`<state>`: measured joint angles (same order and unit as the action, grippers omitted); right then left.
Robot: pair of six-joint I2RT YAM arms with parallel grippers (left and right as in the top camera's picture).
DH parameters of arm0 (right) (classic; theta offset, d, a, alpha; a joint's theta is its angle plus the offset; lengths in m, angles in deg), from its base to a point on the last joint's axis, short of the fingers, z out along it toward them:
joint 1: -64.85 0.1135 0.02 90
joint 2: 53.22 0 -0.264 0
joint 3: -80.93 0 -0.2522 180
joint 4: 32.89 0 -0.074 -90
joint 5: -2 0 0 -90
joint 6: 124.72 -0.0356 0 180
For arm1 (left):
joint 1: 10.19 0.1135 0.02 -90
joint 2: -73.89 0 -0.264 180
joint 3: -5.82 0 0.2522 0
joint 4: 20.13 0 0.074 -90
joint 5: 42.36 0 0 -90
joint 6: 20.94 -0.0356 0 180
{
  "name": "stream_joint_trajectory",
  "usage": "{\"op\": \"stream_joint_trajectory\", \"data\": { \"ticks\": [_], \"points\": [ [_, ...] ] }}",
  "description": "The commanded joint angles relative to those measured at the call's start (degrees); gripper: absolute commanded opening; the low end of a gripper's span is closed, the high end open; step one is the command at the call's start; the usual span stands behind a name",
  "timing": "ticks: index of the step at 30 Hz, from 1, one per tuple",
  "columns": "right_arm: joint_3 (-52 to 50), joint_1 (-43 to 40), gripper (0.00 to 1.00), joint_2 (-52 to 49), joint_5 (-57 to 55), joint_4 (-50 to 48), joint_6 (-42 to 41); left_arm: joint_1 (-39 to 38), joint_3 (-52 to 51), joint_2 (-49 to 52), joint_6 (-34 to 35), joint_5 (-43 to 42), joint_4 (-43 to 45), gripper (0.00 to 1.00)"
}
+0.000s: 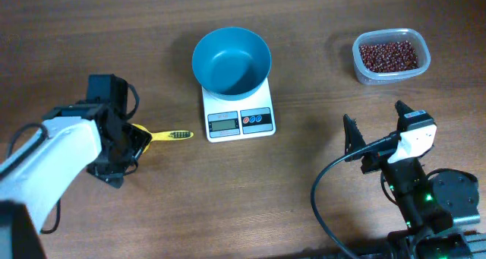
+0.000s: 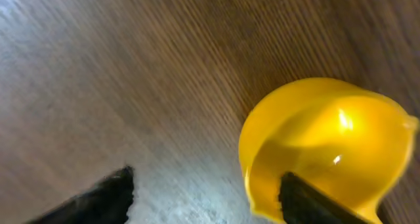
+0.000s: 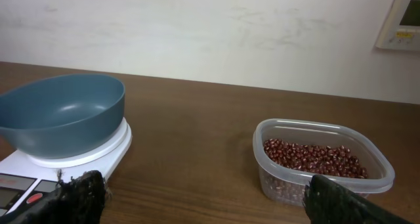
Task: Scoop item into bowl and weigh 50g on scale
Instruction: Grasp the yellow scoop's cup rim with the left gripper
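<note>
Hovering at frame left, the left gripper (image 2: 207, 184) stands wide over the yellow scoop (image 1: 173, 135); its handle runs rightward toward the scale (image 1: 239, 123). The right gripper (image 1: 373, 116), also wide, is farther.

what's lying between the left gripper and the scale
The yellow scoop lies on the table between the left gripper and the scale, its handle pointing at the scale; the overhead view shows it.
</note>
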<state>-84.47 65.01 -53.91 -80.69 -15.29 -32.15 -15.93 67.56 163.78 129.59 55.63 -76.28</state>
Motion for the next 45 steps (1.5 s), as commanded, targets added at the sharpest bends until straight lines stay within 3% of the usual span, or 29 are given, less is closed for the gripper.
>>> {"op": "stream_joint_trajectory", "data": {
  "ticks": [1,3,12,15,21,26,32,41,45],
  "points": [
    [-0.52,0.63,0.99,0.44,-0.48,0.13,-0.02,-0.22,-0.28,1.9,0.52,0.9,1.01,0.61],
    [-0.52,0.63,0.99,0.44,-0.48,0.13,-0.02,-0.22,-0.28,1.95,0.52,0.94,2.27,0.47],
    [-0.52,0.63,0.99,0.44,-0.48,0.13,-0.02,-0.24,-0.28,2.16,0.52,4.09,3.43,0.31],
    [-0.52,0.63,0.99,0.44,-0.48,0.13,-0.02,-0.24,-1.16,2.16,0.5,4.09,4.2,0.0],
    [-0.52,0.63,0.99,0.44,-0.48,0.13,-0.02,-0.22,-1.75,1.27,-0.87,2.75,-1.07,0.0],
    [-0.52,0.63,0.99,0.44,-0.48,0.13,-0.02,-0.22,-1.75,-5.6,-4.98,1.99,-8.33,0.0],
    [-0.52,0.63,0.99,0.44,-0.48,0.13,-0.02,-0.22,-1.75,-15.76,-12.9,-7.34,-10.49,0.0],
    [-0.52,0.63,0.99,0.44,-0.48,0.13,-0.02,-0.22,-1.73,-18.75,-12.9,-8.7,-16.76,0.0],
    [-0.52,0.63,0.99,0.44,-0.48,0.13,-0.02,-0.22,3.13,-22.67,-12.92,-8.66,-22.75,0.0]
  ]
}}
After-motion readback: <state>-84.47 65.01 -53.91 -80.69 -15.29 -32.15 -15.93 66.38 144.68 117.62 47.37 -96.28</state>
